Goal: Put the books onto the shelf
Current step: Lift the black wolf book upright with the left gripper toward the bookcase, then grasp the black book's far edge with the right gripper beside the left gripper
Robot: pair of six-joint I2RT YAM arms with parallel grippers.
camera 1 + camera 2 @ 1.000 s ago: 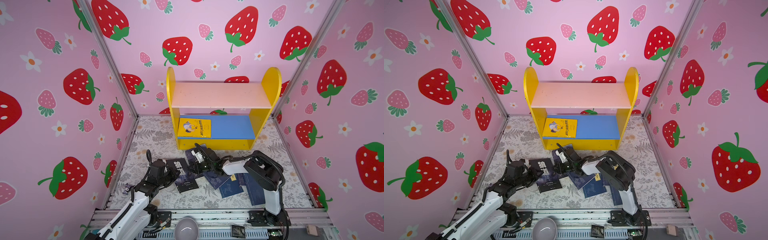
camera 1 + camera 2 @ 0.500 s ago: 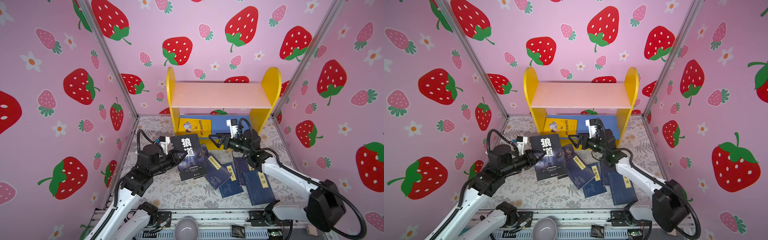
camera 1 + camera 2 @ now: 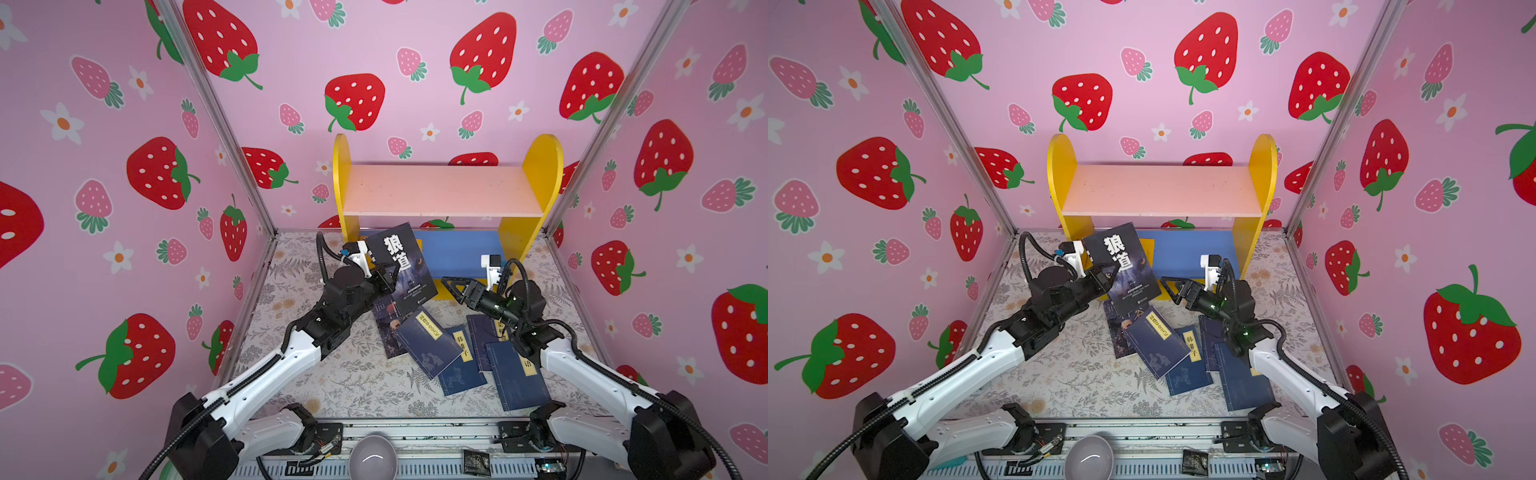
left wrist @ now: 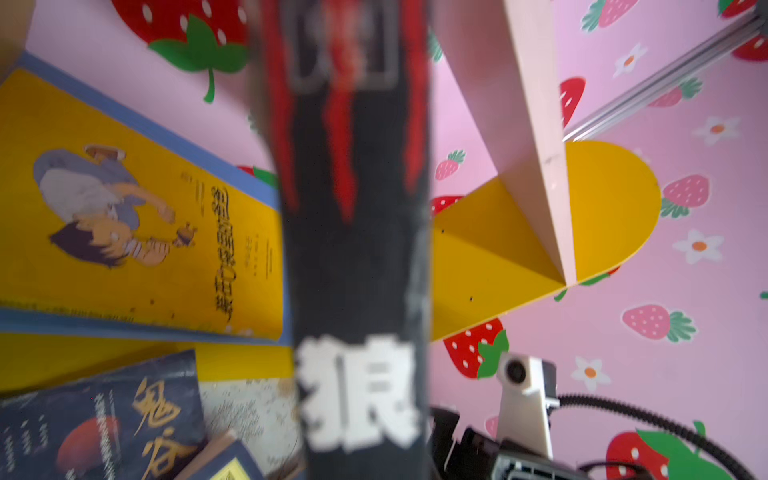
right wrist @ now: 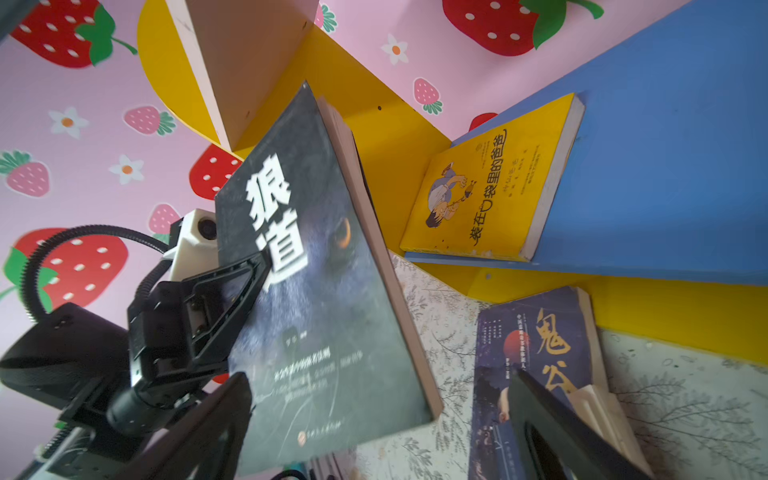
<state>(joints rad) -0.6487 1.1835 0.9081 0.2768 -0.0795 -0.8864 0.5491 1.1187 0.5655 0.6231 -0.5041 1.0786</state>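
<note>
While the left claw (image 3: 386, 272) is clamped on the spine edge of the black paperback with white characters (image 3: 401, 266), that book stands tilted in the air at the shelf's (image 3: 440, 191) 7 o'clock corner, in front of the blue lower board (image 3: 457, 253) and clear of the worktop (image 3: 332, 374). The right claw (image 3: 451, 289) hangs at the book's 3 o'clock, jaws spread wide and holding nothing. The yellow paperback (image 5: 490, 183) already lies flat on the 9 o'clock end of the blue board. The dark portrait-cover book (image 3: 388, 328) rests on the worktop just below the lifted one. The four navy paperbacks with yellow labels (image 3: 428, 345) fan out, overlapping, toward 5 o'clock. The black book looks light and thin, so weight should be no trouble. It would likely bend if pinched by its loose page edge, and its smooth cover may slide between the pads. The spine side is the stiffest hold, which is where it is gripped now. The flat, overlapping navy books offer only an overhanging edge or corner, so each probably needs lifting there first.
</note>
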